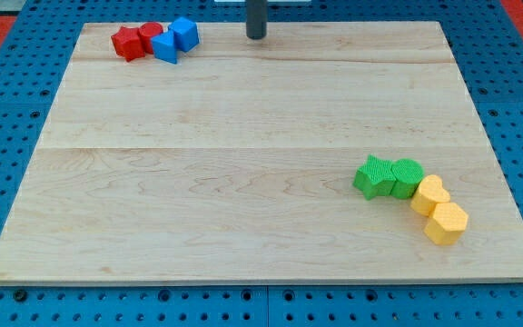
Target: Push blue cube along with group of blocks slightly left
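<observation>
Nearest the viewer, far down toward the view's bottom and to the view's right of the rod, lies a chain of four blocks that have no part in this job: a yellow hexagonal block (pixel 446 222) at the low end, touching a yellow heart-like block (pixel 429 194) above it, which touches a green round block (pixel 407 176), which in turn touches a green star block (pixel 373 176); they sit well apart from everything else on the wooden board (pixel 243 182); the rod is a plain dark stick with no hand to spread or close, so there is nothing pinched or held, and its tip (pixel 256 36) rests near the board's top edge; to the view's left of the tip, at about the same height on the board and with bare wood between, sits the blue cube (pixel 185 33); pressed against the cube's lower left is a blue triangular block (pixel 164 47), then a red round block (pixel 151 36) and a red star block (pixel 128 43) at the far end, the four touching in a tight cluster; the tip's place makes sense, to my eye, because it stands on the cube's right side, so a straight slide toward the view's left would meet the cube first and carry the cluster along; the push looks not yet begun, since tip and cube are apart; only a short nudge seems needed, as the cluster already lies close to the board's left corner.
</observation>
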Tool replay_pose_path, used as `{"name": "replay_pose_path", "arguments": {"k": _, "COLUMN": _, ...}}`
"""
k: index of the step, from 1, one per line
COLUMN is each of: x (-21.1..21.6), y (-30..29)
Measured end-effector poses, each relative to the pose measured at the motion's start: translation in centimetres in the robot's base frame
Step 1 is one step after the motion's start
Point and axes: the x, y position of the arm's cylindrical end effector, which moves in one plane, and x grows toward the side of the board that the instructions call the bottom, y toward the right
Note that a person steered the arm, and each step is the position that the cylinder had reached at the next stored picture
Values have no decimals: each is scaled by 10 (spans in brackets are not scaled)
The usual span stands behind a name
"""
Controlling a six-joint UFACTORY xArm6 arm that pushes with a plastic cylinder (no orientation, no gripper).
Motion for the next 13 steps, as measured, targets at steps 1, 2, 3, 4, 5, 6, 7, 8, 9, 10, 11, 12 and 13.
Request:
{"name": "replay_pose_path", "arguments": {"k": 1, "x": -4, "y": -19}}
{"name": "replay_pose_path", "arguments": {"k": 2, "x": -5, "y": -65}}
{"name": "replay_pose_path", "arguments": {"k": 3, "x": -5, "y": -88}}
{"name": "replay_pose_path", "arguments": {"k": 4, "x": -5, "y": -88}}
{"name": "replay_pose_path", "arguments": {"k": 5, "x": -4, "y": -87}}
{"name": "replay_pose_path", "arguments": {"k": 6, "x": -4, "y": -53}}
{"name": "replay_pose_path", "arguments": {"k": 7, "x": -1, "y": -38}}
{"name": "replay_pose_path", "arguments": {"k": 8, "x": -1, "y": -48}}
{"name": "replay_pose_path", "arguments": {"k": 9, "x": 4, "y": -55}}
{"name": "replay_pose_path", "arguments": {"k": 10, "x": 6, "y": -43}}
{"name": "replay_pose_path", "arguments": {"k": 11, "x": 9, "y": -53}}
{"name": "replay_pose_path", "arguments": {"k": 12, "x": 14, "y": -64}}
{"name": "replay_pose_path", "arguments": {"k": 13, "x": 14, "y": -68}}
